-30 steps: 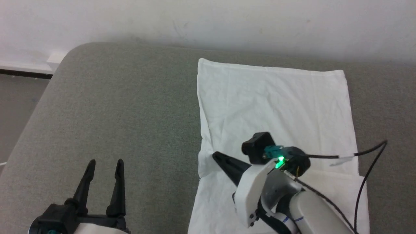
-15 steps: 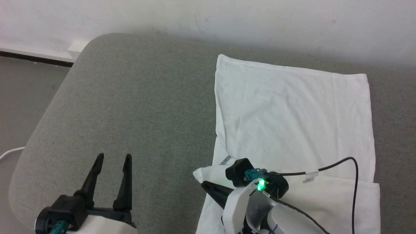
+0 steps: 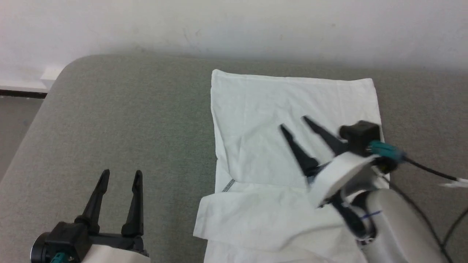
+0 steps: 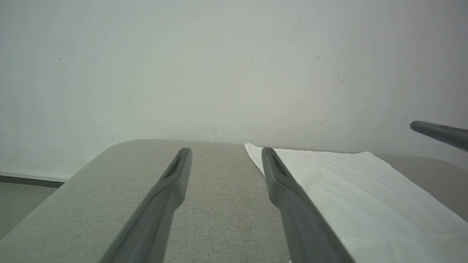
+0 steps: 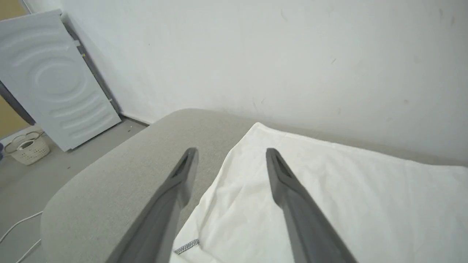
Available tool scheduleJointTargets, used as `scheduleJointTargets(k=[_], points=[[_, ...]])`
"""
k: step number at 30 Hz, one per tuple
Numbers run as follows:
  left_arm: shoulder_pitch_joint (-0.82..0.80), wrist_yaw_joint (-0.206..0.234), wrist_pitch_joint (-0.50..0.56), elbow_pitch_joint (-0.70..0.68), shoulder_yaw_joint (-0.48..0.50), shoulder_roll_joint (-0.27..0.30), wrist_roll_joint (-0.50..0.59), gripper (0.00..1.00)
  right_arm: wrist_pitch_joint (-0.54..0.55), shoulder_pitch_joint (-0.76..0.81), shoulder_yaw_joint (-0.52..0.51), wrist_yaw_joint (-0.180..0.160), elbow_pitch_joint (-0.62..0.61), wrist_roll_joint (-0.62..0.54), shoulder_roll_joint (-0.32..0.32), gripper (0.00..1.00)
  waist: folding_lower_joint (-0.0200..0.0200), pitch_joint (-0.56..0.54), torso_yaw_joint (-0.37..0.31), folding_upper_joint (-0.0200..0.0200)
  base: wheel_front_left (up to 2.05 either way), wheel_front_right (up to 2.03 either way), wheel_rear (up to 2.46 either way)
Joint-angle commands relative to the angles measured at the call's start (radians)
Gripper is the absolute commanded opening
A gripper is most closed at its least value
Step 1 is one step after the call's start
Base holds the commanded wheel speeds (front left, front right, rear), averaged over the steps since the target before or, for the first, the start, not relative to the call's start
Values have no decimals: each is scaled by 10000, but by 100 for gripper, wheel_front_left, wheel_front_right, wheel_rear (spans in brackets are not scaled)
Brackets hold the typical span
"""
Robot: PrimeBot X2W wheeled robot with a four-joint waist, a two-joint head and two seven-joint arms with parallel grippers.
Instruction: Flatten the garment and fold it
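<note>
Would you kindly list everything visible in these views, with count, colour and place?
garment: one, white with dark grey zigzag stitching, flat on the padded surface, near part folded over.
padded surface: one, grey, under the garment.
wall: one, white, behind the surface.
floor: grey, left of the surface.
appliance: one, white, against the wall.
basket: one, pale, on the floor by the appliance.
floor cable: one, white, on the floor.
black cable: one, at the right wrist.
left gripper: one, dark fingers, open, over bare surface.
right gripper: one, dark fingers, open, above the garment.
</note>
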Motion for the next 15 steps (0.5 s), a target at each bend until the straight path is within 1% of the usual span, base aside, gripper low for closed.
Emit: scheduleJointTargets(k=[1, 5, 8, 10, 11, 13, 15], points=[[99, 35, -28, -99, -8, 32, 32, 100, -71, 387, -712, -9, -514, -525, -147, 100, 0, 30, -375, 0, 0, 0, 0], [194, 76, -151, -236, -49, -1, 51, 100, -133, 1597, -3134, -9, -2710, -2228, -82, 100, 0, 134, -645, 0, 0, 0, 0], [288, 111, -324, -228, -37, -34, 65, 100, -386, 2568, -4444, -9, -4156, -3067, 79, 100, 0, 209, -811, 0, 0, 0, 0], [380, 118, -442, -162, -47, -23, 131, 100, -653, 3210, -5097, -9, -4742, -3325, 147, 100, 0, 253, -914, 0, 0, 0, 0], [423, 131, -500, -119, -59, -13, 195, 100, -803, 3520, -5355, -9, -4884, -3274, 158, 100, 0, 267, -952, 0, 0, 0, 0], [539, 186, -599, -27, -60, -60, 246, 100, -1134, 4067, -5748, -9, -4885, -2888, 165, 100, 0, 280, -1039, 0, 0, 0, 0], [666, 240, -678, 92, -35, -118, 253, 100, -1446, 4503, -5920, -9, -4714, -2512, 167, 100, 0, 290, -1119, 0, 0, 0, 0]])
